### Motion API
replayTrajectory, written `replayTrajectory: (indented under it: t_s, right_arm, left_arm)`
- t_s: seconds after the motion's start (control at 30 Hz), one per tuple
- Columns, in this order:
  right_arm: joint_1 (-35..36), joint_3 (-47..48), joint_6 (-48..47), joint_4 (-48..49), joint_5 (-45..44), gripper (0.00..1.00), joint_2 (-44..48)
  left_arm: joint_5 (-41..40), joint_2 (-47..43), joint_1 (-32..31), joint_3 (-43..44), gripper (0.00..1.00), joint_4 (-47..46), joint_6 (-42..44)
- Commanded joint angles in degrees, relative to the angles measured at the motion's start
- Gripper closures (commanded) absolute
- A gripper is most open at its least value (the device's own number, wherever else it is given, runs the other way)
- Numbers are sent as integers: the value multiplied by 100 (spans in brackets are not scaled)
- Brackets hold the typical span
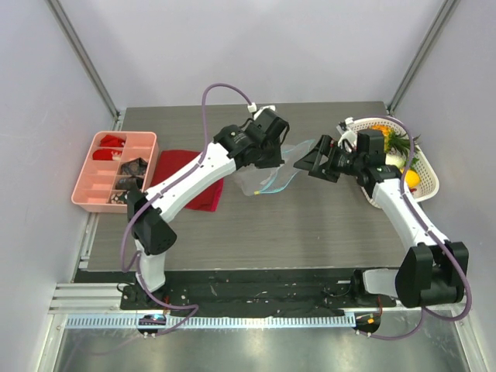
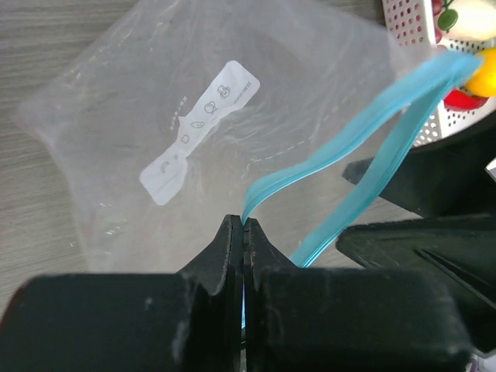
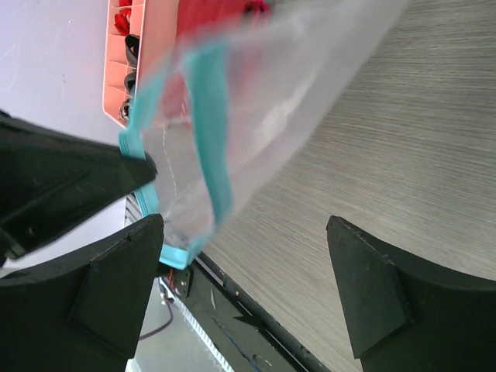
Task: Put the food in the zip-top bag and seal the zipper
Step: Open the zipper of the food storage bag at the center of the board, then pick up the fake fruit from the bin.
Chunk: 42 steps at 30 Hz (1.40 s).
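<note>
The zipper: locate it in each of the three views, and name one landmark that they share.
Top external: zipper at the picture's centre, between the two arms.
Left wrist: zipper runs from the shut left gripper at bottom centre to the upper right.
Right wrist: zipper in the upper left, looping downward.
Shared landmark: the clear zip-top bag that it edges.

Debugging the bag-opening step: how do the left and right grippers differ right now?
1. The left gripper is shut on the teal zipper of the zip-top bag; the right gripper stands wide open, gripping nothing.
2. The left gripper holds one side of the bag's mouth; the right gripper only points at that mouth from the white basket side.
Shared: both black, two-fingered, meeting at the bag's mouth.
</note>
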<state>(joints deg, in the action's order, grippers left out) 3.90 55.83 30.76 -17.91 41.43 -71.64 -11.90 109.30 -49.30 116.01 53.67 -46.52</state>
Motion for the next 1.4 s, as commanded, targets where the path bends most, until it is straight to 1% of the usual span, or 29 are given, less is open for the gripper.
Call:
replayTrajectory:
  t_s: [0.0, 0.07, 0.17, 0.2, 0.27, 0.3, 0.37, 0.4, 0.43, 0.47, 0.5, 0.53, 0.57, 0.6, 0.63, 0.67, 0.7, 0.8, 0.87, 0.9, 0.93, 1.03, 1.1, 1.13, 1.17, 1.2, 1.23, 1.33, 1.37]
  right_arm:
    - [268, 296, 334, 718, -144, 9, -227]
    - [488, 323, 264, 693, -302, 9, -333]
    - [681, 253, 167, 597, -539, 18, -474]
    - [691, 244, 115, 448, -592, 26, -526]
    - [691, 331, -157, 158, -881, 36, -684]
    - [691, 401, -306, -157, -952, 51, -746]
    - [691, 761, -797, -501, -918, 69, -947]
    - [682, 936, -1000, -929, -822, 81, -1027]
    - [691, 1356, -1228, -1194, -725, 88, -1150]
    - [682, 1595, -1770, -1493, -567, 94, -1386]
    - [682, 1832, -2063, -2157, -505, 99, -1536]
    - [682, 2331, -2501, -2564, -435, 99, -1677]
    - [682, 2536, -2888, -2951, -399, 99, -1800]
    - [673, 2660, -3666, -3547, -329, 99, -2001]
    - [691, 2878, -4022, -3822, -355, 99, -2073]
    - [682, 2889, -4252, -3956, -398, 99, -2117]
    - [682, 2915, -4741, -4157, -564, 99, -2205]
    - [682, 3038, -5534, -4439, -819, 99, -2511]
    - [691, 3118, -5686, -4423, -987, 99, -2662]
    - [682, 3161, -5730, -4353, -1040, 99, -2758]
    - [682, 3249, -5809, -4318, -1093, 99, -2881]
    - [708, 3486, -5801, -4107, -1190, 96, -3049]
    - [726, 3696, -5766, -4062, -1155, 89, -3093]
    - [726, 3759, -5714, -4054, -1102, 85, -3119]
    - [735, 3829, -5678, -4054, -1067, 69, -3137]
    - [735, 3978, -5643, -4062, -1049, 60, -3128]
    - [744, 4040, -5582, -4088, -980, 41, -3120]
    - [717, 4190, -5362, -4106, -926, 22, -2953]
    - [682, 4207, -5240, -4089, -900, 20, -2831]
  left_arm:
    - [12, -13, -18, -43, 100, -181, -164]
    - [39, -31, -18, -60, 100, -225, -155]
    - [13, -101, -10, -139, 100, -296, -68]
    - [65, -223, -1, -192, 100, -322, -59]
    - [170, -391, 17, -429, 100, -392, -6]
    - [284, -583, 25, -499, 100, -418, 55]
    - [949, -768, 17, -667, 100, -672, 300]
    - [1162, -848, 17, -684, 100, -700, 693]
    - [1155, -996, -53, -650, 100, -622, 828]
    - [1320, -1059, -71, -623, 100, -456, 1038]
    - [1339, -1103, -89, -588, 100, -289, 1423]
    - [1305, -1190, -106, -518, 100, -122, 1627]
    - [1052, -1217, -98, -500, 100, 211, 1768]
    - [849, -1279, -98, -517, 100, 318, 1909]
    - [656, -1357, -106, -648, 100, 372, 2249]
    - [280, -1506, -80, -763, 100, 398, 2366]
    - [180, -1577, -45, -885, 100, 407, 2489]
    - [-92, -1596, 209, -1115, 100, 521, 2604]
    - [-85, -1491, 463, -1220, 100, 557, 2429]
    - [212, -1455, 717, -1290, 100, 479, 2376]
    - [310, -1429, 842, -1448, 100, 452, 2324]
    - [837, -1420, 1036, -1921, 100, 85, 2121]
    - [1153, -1490, 1028, -2256, 100, -206, 1946]
    - [1390, -1499, 1027, -2336, 100, -547, 1893]
    - [1444, -1499, 1036, -2398, 100, -690, 1727]
    - [1445, -1455, 1028, -2459, 100, -856, 1673]
    - [1454, -1403, 1027, -2434, 100, -1006, 1603]
    - [1436, -1087, 1036, -2136, 100, -1051, 1436]
    - [1428, -1008, 1028, -2065, 100, -1008, 1392]
